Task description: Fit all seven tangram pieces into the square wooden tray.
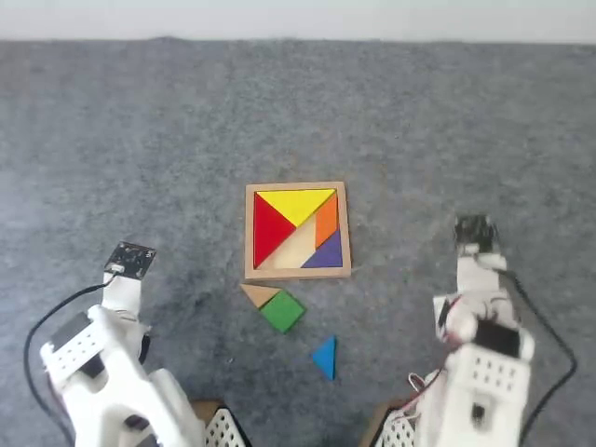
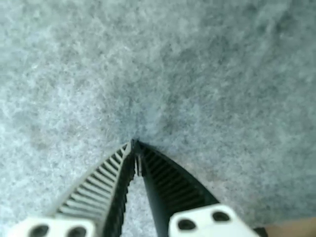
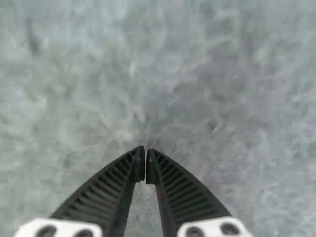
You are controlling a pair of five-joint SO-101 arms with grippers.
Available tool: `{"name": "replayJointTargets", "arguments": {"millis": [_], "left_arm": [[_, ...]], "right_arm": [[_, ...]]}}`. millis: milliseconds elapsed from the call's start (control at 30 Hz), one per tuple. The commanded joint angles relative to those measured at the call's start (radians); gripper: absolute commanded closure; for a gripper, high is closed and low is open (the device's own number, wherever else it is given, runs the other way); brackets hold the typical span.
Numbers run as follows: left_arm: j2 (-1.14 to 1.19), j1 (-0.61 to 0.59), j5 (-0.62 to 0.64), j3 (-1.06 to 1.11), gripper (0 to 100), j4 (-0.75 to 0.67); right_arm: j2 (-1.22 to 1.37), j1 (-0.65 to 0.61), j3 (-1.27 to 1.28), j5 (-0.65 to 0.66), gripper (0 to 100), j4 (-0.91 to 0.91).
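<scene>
1. At the centre of the counter (image 1: 140,121), a grey felt-like surface, the square wooden tray (image 1: 250,233) lies flat.
2. Inside the tray:
   - the yellow triangle (image 1: 296,203) sits at 12 o'clock;
   - the red triangle (image 1: 267,228) sits at 9 o'clock;
   - the orange piece (image 1: 327,220) sits at 3 o'clock;
   - the purple triangle (image 1: 326,253) sits at 5 o'clock.
3. A pale wood-coloured patch (image 1: 294,251) lies at 6 o'clock in the tray, between red and purple. It is bare floor, not a piece.
4. Three pieces lie on the counter outside the tray, all at about 6 o'clock from it.
   - The tan triangle (image 1: 258,293) is just below the tray's near rim.
   - The green square (image 1: 282,311) lies edge to edge with the tan triangle, at its 5 o'clock.
   - The blue triangle (image 1: 325,357) lies apart from both, at 5 o'clock from the green square.
5. An arm (image 1: 102,354) stands at 8 o'clock from the tray and a second arm (image 1: 480,345) at 4 o'clock. Both are well apart from every piece.
6. The left gripper (image 2: 135,143) is closed, its ribbed tips meeting with nothing between them, over bare grey counter.
7. The right gripper (image 3: 145,149) is likewise closed and empty, its tips almost touching, over bare grey counter.
</scene>
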Motion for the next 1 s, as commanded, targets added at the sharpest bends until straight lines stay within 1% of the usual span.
{"name": "replayJointTargets", "arguments": {"millis": [0,100,200,333,600,733,967], "left_arm": [[-0.009,-0.014,0.005,0.005,99,-0.041],[-0.009,-0.014,0.005,0.005,99,-0.043],[-0.009,-0.014,0.005,0.005,99,-0.043],[-0.009,-0.014,0.005,0.005,99,-0.043],[-0.009,-0.015,0.011,0.005,99,-0.043],[-0.009,-0.015,0.054,0.004,99,-0.057],[-0.011,-0.015,0.066,0.004,99,-0.066]], "right_arm": [[-0.288,0.024,0.069,-0.023,99.1,0.028],[-0.437,0.021,0.107,-0.034,99.1,0.077],[-0.501,-0.028,0.127,-0.037,99.1,0.104],[-0.501,-0.062,0.135,-0.037,99.1,0.081],[-0.487,-0.064,0.137,-0.038,99.0,0.056],[-0.487,-0.079,0.143,-0.038,99.0,0.051],[-0.487,-0.085,0.160,-0.037,98.9,0.007]]}}
